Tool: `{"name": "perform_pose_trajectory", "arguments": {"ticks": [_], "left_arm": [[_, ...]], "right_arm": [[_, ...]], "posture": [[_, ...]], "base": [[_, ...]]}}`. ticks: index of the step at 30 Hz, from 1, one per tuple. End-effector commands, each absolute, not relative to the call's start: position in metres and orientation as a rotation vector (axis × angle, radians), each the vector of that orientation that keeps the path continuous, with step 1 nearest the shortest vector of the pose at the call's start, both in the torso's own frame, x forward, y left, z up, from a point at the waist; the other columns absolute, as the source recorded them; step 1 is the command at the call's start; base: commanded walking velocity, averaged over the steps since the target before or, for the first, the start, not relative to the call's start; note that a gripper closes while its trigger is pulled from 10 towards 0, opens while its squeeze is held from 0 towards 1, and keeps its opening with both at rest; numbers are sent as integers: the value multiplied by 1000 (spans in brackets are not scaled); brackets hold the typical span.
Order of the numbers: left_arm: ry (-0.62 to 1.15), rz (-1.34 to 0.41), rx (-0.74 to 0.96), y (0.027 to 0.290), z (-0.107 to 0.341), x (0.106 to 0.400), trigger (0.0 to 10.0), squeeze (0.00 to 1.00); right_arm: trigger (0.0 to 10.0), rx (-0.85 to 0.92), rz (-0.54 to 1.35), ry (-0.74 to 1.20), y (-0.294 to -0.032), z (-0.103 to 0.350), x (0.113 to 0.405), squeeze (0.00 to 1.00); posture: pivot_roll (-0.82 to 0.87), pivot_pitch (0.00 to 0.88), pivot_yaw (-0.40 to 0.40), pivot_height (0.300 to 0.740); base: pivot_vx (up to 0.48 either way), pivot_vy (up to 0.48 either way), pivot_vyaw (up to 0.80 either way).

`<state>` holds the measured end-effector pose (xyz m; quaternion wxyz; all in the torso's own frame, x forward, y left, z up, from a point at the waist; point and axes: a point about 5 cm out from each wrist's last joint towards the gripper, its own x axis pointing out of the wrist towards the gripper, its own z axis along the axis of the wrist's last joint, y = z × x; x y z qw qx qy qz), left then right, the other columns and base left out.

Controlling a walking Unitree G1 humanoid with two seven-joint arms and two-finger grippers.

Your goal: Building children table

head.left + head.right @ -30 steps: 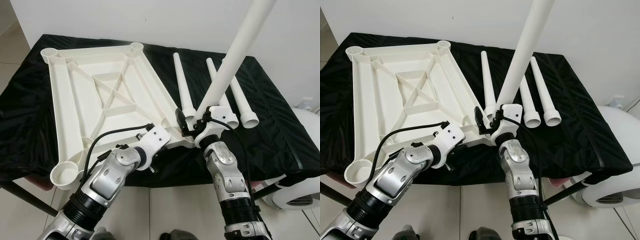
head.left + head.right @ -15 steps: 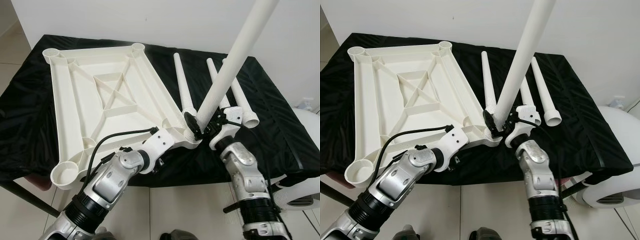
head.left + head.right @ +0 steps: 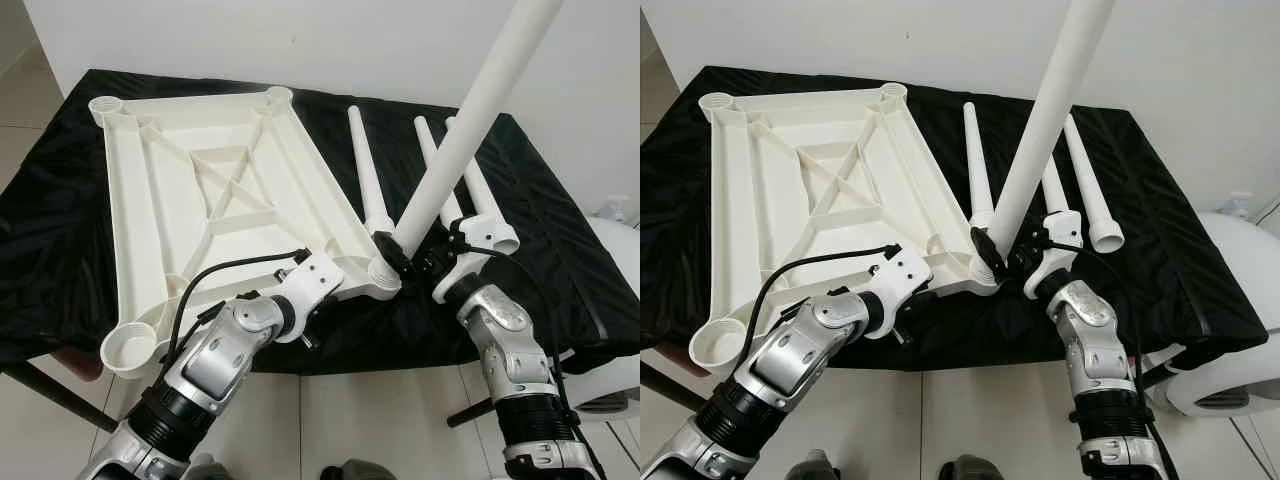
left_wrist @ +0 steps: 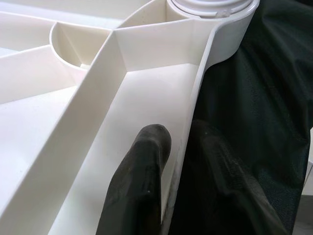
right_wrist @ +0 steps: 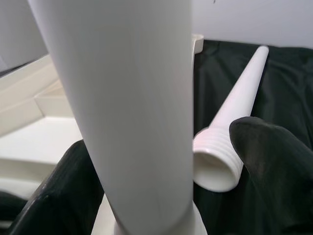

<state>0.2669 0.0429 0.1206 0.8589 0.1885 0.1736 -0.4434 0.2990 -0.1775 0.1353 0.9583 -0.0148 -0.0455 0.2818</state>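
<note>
- Clamped the near rim of the upturned tabletop with the left gripper, one finger inside the rim wall, the other outside against the black cloth.
- Judged that rim thin, stiff, smooth plastic: light, rigid enough to steady by one edge, though apt to slide on the cloth.
- Stood the leg in the socket at the tabletop's near right corner, leaning up and away to the right.
- Flanked the leg's lower end with the right gripper, fingers spread either side; the left finger hard by it, the right finger apart, so the jaws looked released rather than clenched.
- Judged the leg hollow, light and slippery, tapered upward; best held low near the threaded end, where it is widest and turning force counts.
- Lay three spare legs on the cloth just right of the tabletop, wide threaded ends nearest, tips toward the far edge.
- Left the other corner sockets unfilled.
</note>
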Motion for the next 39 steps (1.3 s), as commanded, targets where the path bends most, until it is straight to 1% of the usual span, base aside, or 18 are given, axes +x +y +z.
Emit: {"name": "perform_pose_trajectory", "arguments": {"ticks": [1, 2, 3, 4, 11, 18, 19, 20, 21, 22, 23, 24, 28, 33, 34, 35, 39], "left_arm": [[409, -993, 400, 38, 114, 261, 10000, 0], [405, -999, 399, 38, 114, 261, 0, 0], [407, -993, 401, 38, 114, 261, 2314, 0], [413, -990, 409, 38, 113, 262, 10000, 0], [413, -993, 410, 38, 113, 262, 10000, 0], [411, -999, 418, 39, 114, 262, 10000, 0], [410, -998, 419, 39, 114, 262, 10000, 0], [410, -998, 419, 39, 114, 262, 10000, 0], [410, -999, 419, 39, 114, 261, 10000, 0], [411, -1004, 420, 39, 114, 260, 10000, 0], [411, -1004, 420, 39, 114, 260, 10000, 0], [411, -1006, 420, 38, 114, 260, 10000, 0], [410, -1005, 418, 38, 114, 260, 10000, 0], [410, -1003, 417, 38, 114, 259, 10000, 0], [410, -1002, 415, 37, 114, 259, 10000, 0], [410, -1001, 414, 37, 114, 259, 10000, 0], [411, -1000, 412, 36, 113, 258, 10000, 0]], "right_arm": [[10000, -28, 579, -82, -184, 132, 299, 0], [10000, -41, 582, -76, -188, 131, 300, 0], [10000, -56, 583, -69, -192, 130, 301, 0], [10000, -62, 588, -63, -194, 129, 301, 0], [10000, -60, 615, -59, -195, 128, 303, 0], [10000, -49, 687, -50, -189, 124, 307, 0], [9333, -45, 697, -53, -188, 124, 309, 0], [9333, -45, 697, -53, -188, 124, 309, 0], [5451, -42, 707, -54, -186, 123, 311, 0], [2941, -26, 715, -57, -183, 122, 313, 0], [2941, -26, 715, -57, -183, 122, 313, 0], [0, -14, 720, -58, -181, 122, 315, 0], [0, 20, 745, -44, -174, 117, 318, 0], [0, 21, 754, -34, -172, 115, 319, 0], [2706, 25, 755, -32, -172, 115, 318, 0], [10000, 31, 756, -29, -171, 115, 318, 0], [10000, 50, 754, -34, -168, 116, 316, 0]], "posture": [[-17, 19, -71, 740], [-16, 19, -72, 740], [-14, 20, -72, 740], [-14, 20, -72, 740], [-11, 20, -73, 740], [-10, 20, -69, 740], [-4, 20, -68, 740], [-4, 20, -68, 740], [-2, 20, -68, 740], [-3, 21, -68, 740], [-3, 21, -68, 740], [-3, 20, -69, 740], [2, 20, -75, 740], [5, 18, -81, 740], [6, 17, -85, 740], [6, 17, -85, 740], [5, 14, -91, 740]], "base": [[0, 0, 0], [0, 0, 0], [0, 0, 0], [0, 0, 0], [0, 0, 0], [0, 0, 0], [0, 0, 0], [0, 0, 0], [0, 0, 0], [0, 0, 0], [0, 0, 0], [0, 0, 0], [0, 0, 0], [0, 0, 0], [0, 0, 0], [0, 0, 0], [0, 0, 0]]}}
